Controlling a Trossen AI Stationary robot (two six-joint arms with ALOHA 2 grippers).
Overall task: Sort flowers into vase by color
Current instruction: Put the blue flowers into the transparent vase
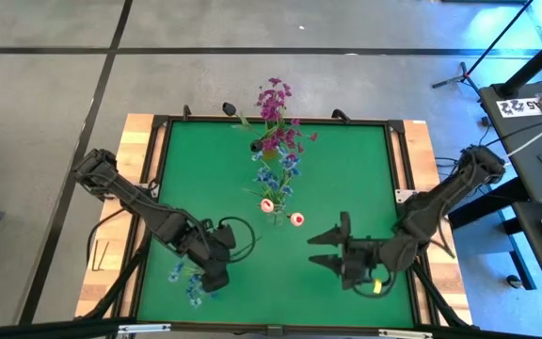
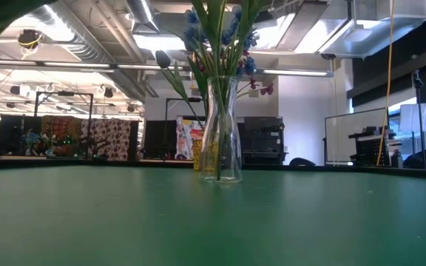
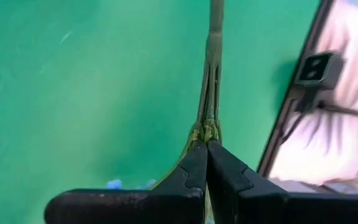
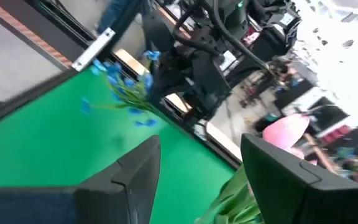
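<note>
While the left gripper hung over the near-left part of the green worktop, its fingers were pressed together on the green stem of a blue flower spray, whose blossoms lay by the worktop's near-left edge just beside that gripper. The right gripper sat over the near-right part of the worktop, its fingers spread wide. In the right wrist view a pink-white tulip with green leaves showed just beyond and between those spread fingers; whether they touched it could not be told. A clear glass vase stood upright near the worktop's middle, holding blue sprays with two white-pink tulips leaning out toward the near side.
</note>
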